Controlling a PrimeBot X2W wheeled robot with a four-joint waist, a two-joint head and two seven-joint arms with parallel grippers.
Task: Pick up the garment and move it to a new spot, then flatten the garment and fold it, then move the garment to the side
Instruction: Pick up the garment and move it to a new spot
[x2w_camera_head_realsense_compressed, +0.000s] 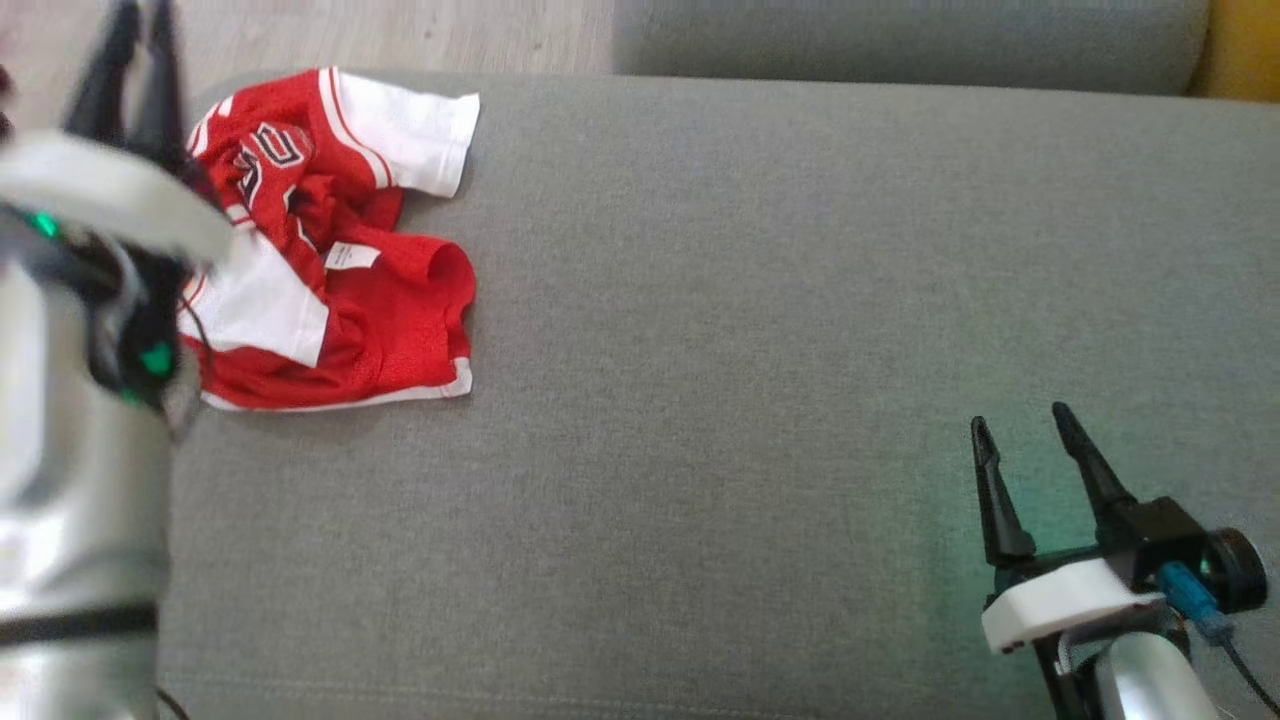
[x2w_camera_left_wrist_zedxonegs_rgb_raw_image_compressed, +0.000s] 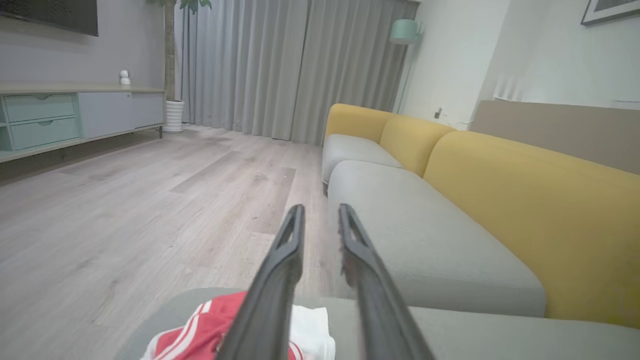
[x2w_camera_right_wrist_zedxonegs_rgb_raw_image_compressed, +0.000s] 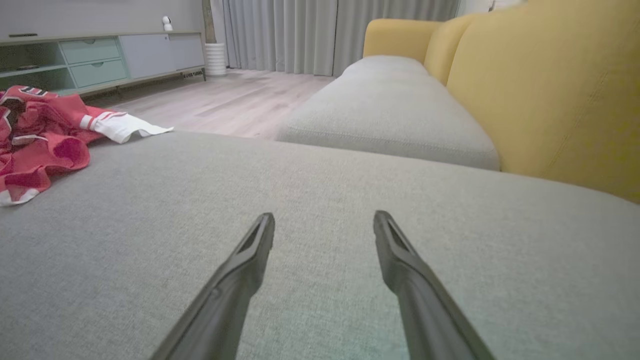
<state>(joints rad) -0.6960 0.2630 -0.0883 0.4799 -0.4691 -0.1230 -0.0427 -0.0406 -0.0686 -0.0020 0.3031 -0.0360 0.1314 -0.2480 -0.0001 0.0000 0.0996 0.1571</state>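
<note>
A red and white jersey (x2w_camera_head_realsense_compressed: 330, 250) lies crumpled at the far left of the grey couch seat (x2w_camera_head_realsense_compressed: 760, 300), with one white sleeve spread toward the back. My left gripper (x2w_camera_head_realsense_compressed: 140, 20) hangs above the jersey's left edge, its fingers a narrow gap apart and holding nothing; in the left wrist view the jersey (x2w_camera_left_wrist_zedxonegs_rgb_raw_image_compressed: 200, 332) shows below that gripper (x2w_camera_left_wrist_zedxonegs_rgb_raw_image_compressed: 320, 212). My right gripper (x2w_camera_head_realsense_compressed: 1020, 425) rests open low over the seat at the near right, far from the garment. In the right wrist view the jersey (x2w_camera_right_wrist_zedxonegs_rgb_raw_image_compressed: 45, 140) lies far left of that gripper (x2w_camera_right_wrist_zedxonegs_rgb_raw_image_compressed: 325, 222).
The grey seat (x2w_camera_right_wrist_zedxonegs_rgb_raw_image_compressed: 320, 240) stretches wide between the jersey and my right gripper. A second grey seat (x2w_camera_left_wrist_zedxonegs_rgb_raw_image_compressed: 415, 230) with yellow backrests (x2w_camera_left_wrist_zedxonegs_rgb_raw_image_compressed: 530, 210) adjoins beyond a gap. Wooden floor (x2w_camera_left_wrist_zedxonegs_rgb_raw_image_compressed: 125, 210) lies past the seat's left edge, with a low cabinet (x2w_camera_left_wrist_zedxonegs_rgb_raw_image_compressed: 75, 117) against the wall.
</note>
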